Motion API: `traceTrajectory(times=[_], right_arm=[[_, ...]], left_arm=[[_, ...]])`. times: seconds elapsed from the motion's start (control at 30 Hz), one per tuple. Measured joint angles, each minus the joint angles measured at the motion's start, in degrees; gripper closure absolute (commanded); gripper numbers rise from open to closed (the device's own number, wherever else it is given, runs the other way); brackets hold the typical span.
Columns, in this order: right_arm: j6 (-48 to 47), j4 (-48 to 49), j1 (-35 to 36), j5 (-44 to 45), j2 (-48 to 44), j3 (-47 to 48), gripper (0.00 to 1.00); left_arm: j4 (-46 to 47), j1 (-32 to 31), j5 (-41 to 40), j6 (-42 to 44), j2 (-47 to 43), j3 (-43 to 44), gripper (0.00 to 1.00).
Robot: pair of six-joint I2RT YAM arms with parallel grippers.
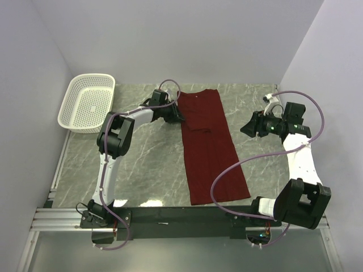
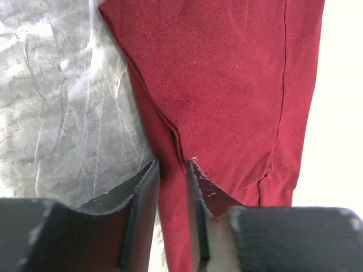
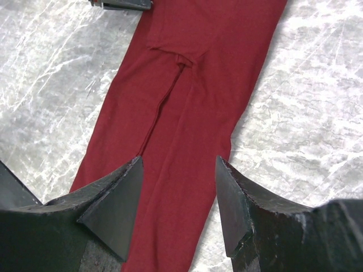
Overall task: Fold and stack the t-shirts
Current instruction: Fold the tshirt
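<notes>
A desk (image 1: 147,164) with a grey, marble-patterned top is lying under soft, even light, which is leaving a pale sheen near its front edge. A plain pale back wall (image 1: 181,39), left wall (image 1: 22,113) and right wall (image 1: 334,85) are closing it in, and a metal rail (image 1: 57,218) is running along the near side.

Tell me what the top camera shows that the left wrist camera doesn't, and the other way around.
Only the top view shows the white basket at the far left, the right gripper off to the right of the cloth, and the t-shirt at full length as a long folded strip. Only the left wrist view shows the layered fold edge running in between the narrowly set fingers of the left gripper. Both show the maroon cloth, the left gripper at its edge, and the marbled table.
</notes>
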Motion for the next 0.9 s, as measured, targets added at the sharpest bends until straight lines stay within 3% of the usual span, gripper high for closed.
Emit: traceTrajectory(times=[0.13, 0.17, 0.27, 0.6, 0.9], right_arm=[[0.0, 0.0, -0.6, -0.2, 0.0, -0.1, 0.39], [0.0, 0.0, -0.7, -0.3, 0.0, -0.2, 0.39], [0.0, 0.0, -1.0, -0.4, 0.0, -0.5, 0.39], [0.0, 0.0, -1.7, -0.9, 0.0, -0.6, 0.39], [0.0, 0.0, -1.7, -1.2, 0.0, -0.6, 0.39]], left_arm=[[0.0, 0.1, 0.3, -0.5, 0.3, 0.1, 0.81], [-0.1, 0.1, 0.4, -0.7, 0.4, 0.1, 0.9], [-0.6, 0.1, 0.5, -0.7, 0.4, 0.1, 0.99], [-0.4, 1.0, 0.7, -0.7, 0.4, -0.2, 0.99], [-0.8, 5.9, 1.6, -0.5, 0.3, -0.3, 0.99]])
